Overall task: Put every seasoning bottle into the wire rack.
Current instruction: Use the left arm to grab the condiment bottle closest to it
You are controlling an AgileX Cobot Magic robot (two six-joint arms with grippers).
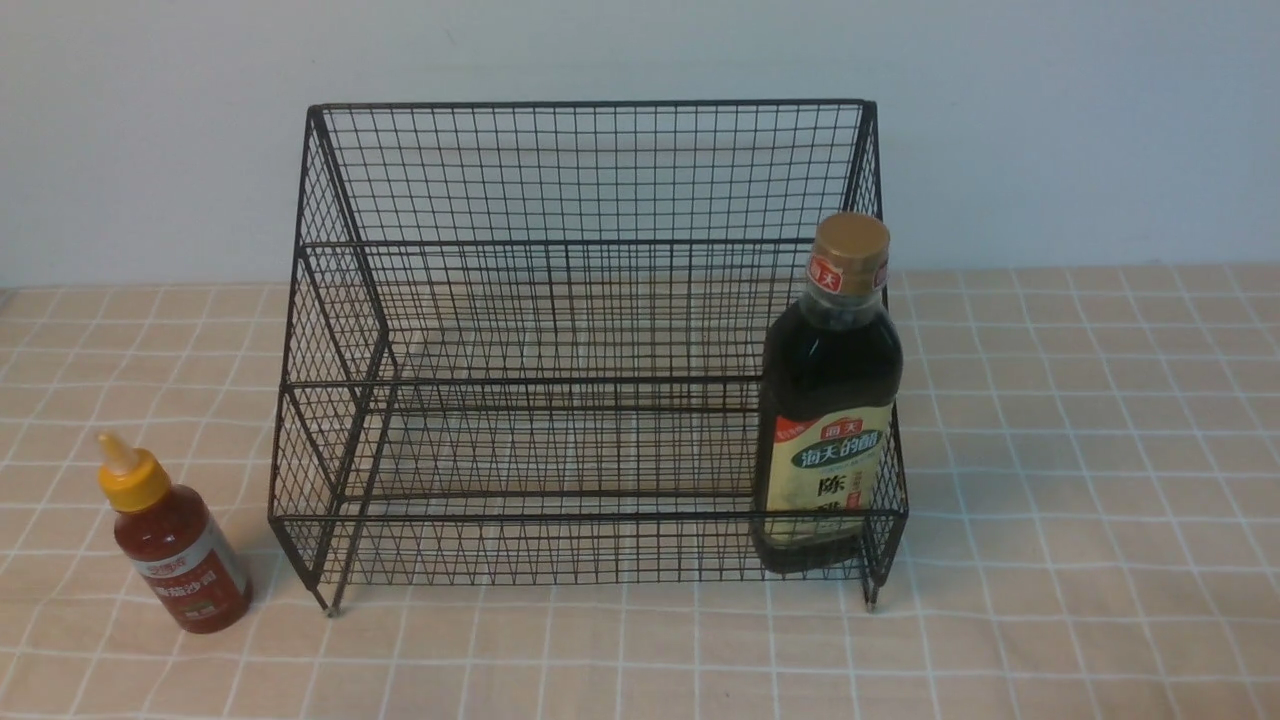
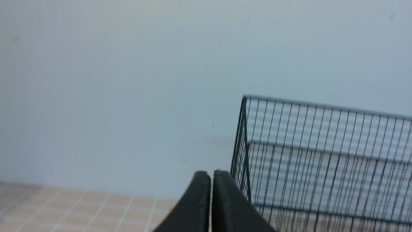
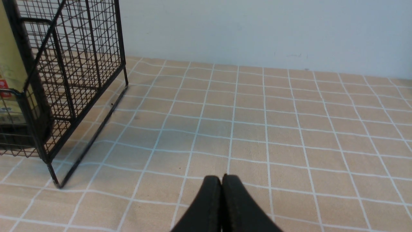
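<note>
Beside the wire rack (image 1: 590,382), on the robot's left, the sauce bottle (image 1: 183,540) stands on the worktop (image 1: 1080,500); the vinegar bottle (image 1: 830,440) leans inside the rack's right end. Left pincer (image 2: 212,175) and right pincer (image 3: 221,178) are closed, holding nothing. A low lift could catch the sauce bottle's base on the front rail and topple it.

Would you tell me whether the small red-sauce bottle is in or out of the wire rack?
Out: the red-sauce bottle stands on the checked cloth, left of the rack.
</note>
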